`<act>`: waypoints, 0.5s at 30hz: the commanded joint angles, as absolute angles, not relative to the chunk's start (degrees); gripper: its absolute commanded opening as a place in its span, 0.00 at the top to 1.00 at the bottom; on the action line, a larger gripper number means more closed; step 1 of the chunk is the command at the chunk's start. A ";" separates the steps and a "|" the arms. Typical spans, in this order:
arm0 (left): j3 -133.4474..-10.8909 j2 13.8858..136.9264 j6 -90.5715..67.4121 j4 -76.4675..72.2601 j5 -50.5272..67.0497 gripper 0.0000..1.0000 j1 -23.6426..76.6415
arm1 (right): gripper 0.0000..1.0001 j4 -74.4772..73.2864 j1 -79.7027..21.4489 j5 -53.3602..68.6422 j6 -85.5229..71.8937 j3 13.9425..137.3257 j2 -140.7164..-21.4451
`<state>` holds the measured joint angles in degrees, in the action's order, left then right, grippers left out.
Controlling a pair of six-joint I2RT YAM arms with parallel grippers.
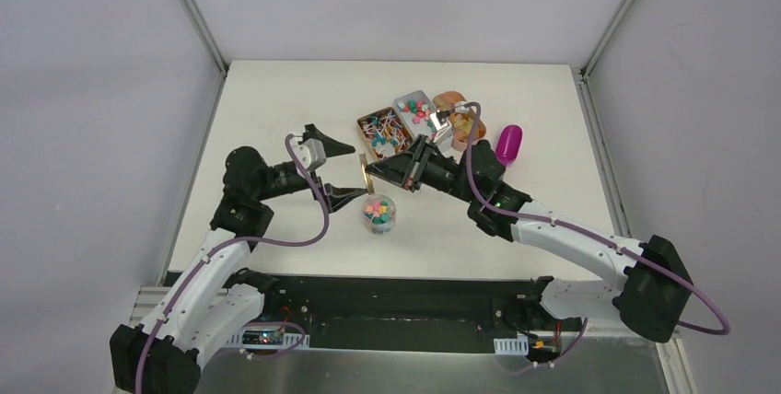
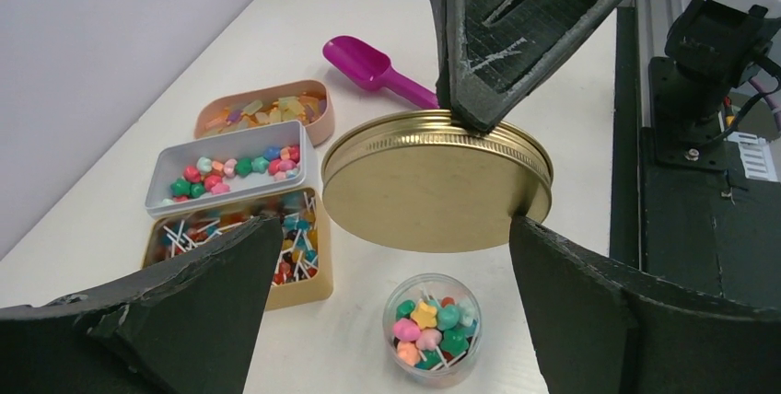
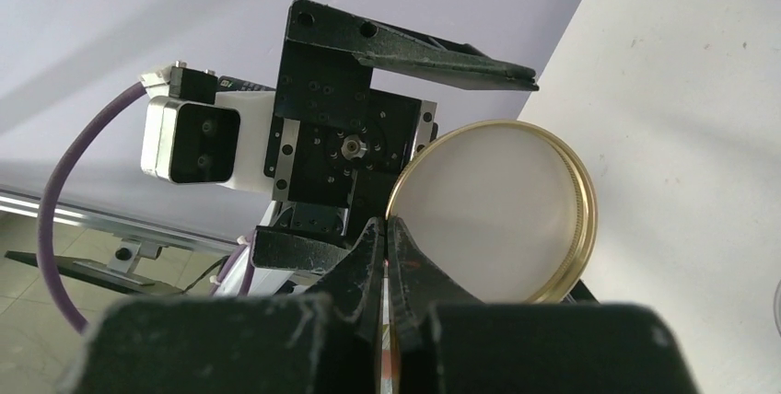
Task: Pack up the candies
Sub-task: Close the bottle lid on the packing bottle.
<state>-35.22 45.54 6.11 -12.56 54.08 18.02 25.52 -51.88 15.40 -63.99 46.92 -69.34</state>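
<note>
A small clear jar (image 1: 378,219) on the table holds several candies (image 1: 378,208), pink, green, yellow and orange; they also show in the left wrist view (image 2: 433,325). My right gripper (image 1: 376,173) is shut on the rim of a round gold lid (image 1: 366,162) and holds it on edge above the table, just behind the jar. In the right wrist view the fingers (image 3: 368,247) pinch the lid (image 3: 497,210). My left gripper (image 1: 355,171) is open and empty; its jaws stand on either side of the lid (image 2: 437,182).
Behind the jar stand a tan box (image 1: 361,123) of stick candies, a grey box (image 1: 402,99) of candies and an oval peach box (image 1: 451,98) of pale sweets. A magenta scoop (image 1: 508,144) lies to their right. The table's side rails border the work area.
</note>
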 commanded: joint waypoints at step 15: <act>-33.82 45.20 1.77 -24.26 60.98 0.01 18.37 | 1.00 30.94 -52.62 11.61 -65.40 48.41 -67.60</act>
<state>-34.74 46.06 2.57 -21.06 57.78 18.04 27.20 -52.12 13.82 -65.08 46.89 -69.32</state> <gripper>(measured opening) 0.992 0.006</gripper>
